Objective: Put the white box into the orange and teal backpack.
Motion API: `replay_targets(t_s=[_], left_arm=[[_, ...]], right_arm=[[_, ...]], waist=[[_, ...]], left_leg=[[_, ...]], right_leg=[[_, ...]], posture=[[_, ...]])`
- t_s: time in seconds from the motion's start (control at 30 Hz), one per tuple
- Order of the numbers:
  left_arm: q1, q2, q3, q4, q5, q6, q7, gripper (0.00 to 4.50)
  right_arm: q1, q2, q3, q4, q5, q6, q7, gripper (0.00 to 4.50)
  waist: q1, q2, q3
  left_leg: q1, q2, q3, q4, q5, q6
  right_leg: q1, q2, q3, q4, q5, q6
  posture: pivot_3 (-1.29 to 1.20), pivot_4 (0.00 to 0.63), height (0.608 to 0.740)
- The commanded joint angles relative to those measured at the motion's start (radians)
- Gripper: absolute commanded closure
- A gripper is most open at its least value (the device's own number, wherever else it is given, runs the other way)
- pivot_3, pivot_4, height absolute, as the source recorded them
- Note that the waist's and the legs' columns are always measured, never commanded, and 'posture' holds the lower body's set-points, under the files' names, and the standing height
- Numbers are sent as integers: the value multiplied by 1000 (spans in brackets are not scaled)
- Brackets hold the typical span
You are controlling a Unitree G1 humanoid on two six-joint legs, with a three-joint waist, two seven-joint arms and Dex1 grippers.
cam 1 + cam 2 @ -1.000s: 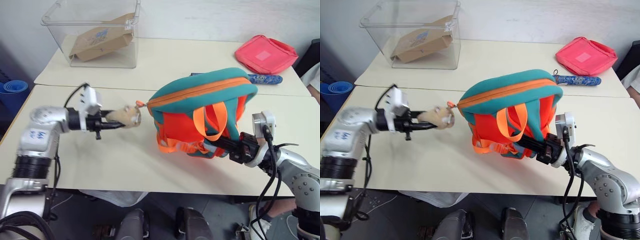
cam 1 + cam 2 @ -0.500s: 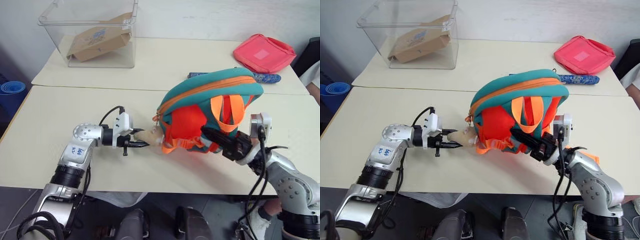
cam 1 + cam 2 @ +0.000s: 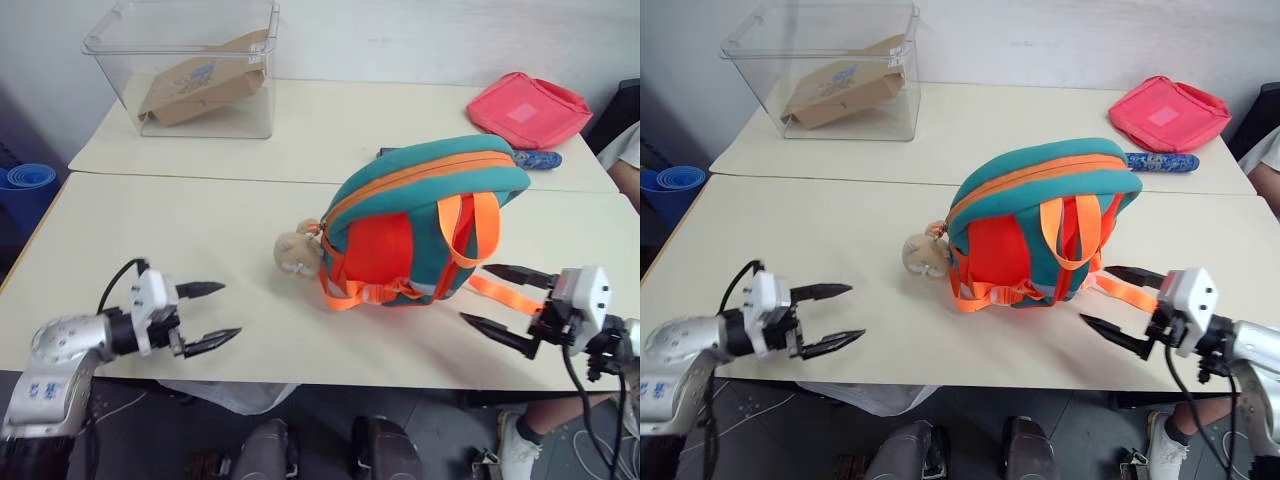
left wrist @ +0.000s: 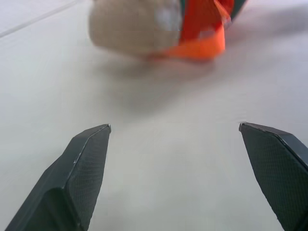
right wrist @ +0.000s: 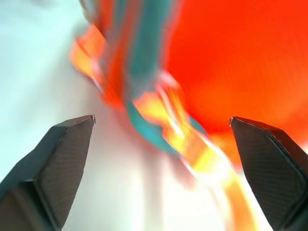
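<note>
The orange and teal backpack (image 3: pixel 420 225) stands on the near table with its orange straps facing me. Its tan plush hamster charm (image 3: pixel 294 252) lies on the table by its left side. My left gripper (image 3: pixel 230 309) is open near the front edge, well left of the charm, holding nothing. The left wrist view looks past the open left gripper (image 4: pixel 174 126) at the charm (image 4: pixel 134 24). My right gripper (image 3: pixel 474 293) is open just right of the backpack, beside a loose orange strap (image 3: pixel 505 293). The white box is out of view.
A clear bin (image 3: pixel 120 40) with a brown cardboard package (image 3: pixel 195 85) stands at the back left. A flat pink pouch (image 3: pixel 530 108) lies back right, with a blue patterned object (image 3: pixel 535 158) behind the backpack. A person's sleeve (image 3: pixel 628 150) is at the right edge.
Both grippers have opened and drawn back toward the table's front edge. The left let go of the hamster charm and the right let go of the straps. The backpack now rests on the table.
</note>
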Motion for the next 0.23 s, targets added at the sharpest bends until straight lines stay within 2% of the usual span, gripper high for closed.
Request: replay_targets(t_s=[0.03, 0.13, 0.23], left_arm=[[51, 9, 53, -19, 31, -98, 23, 0], [69, -1, 51, -13, 46, -137, 45, 0], [68, -3, 39, -7, 46, -143, 54, 0]], right_arm=[[-37, -47, -30, 177, -49, -155, 77, 71], [-56, -77, 24, 320, -117, -301, 152, 71], [-105, -49, 39, 387, -123, -335, 124, 71]], waist=[[-1, 0, 0], [-1, 1, 0], [-4, 1, 0]], left_leg=[[0, 0, -1, 0, -2, -3], [0, 0, -1, -1, -4, -7], [1, 0, -1, -1, -2, -3]], right_leg=[[0, -1, 0, 0, 0, 0], [-1, -2, 0, 1, -1, -1], [-1, -2, 0, 2, -1, -2]], posture=[[0, 150, 740], [0, 150, 740], [0, 150, 740]])
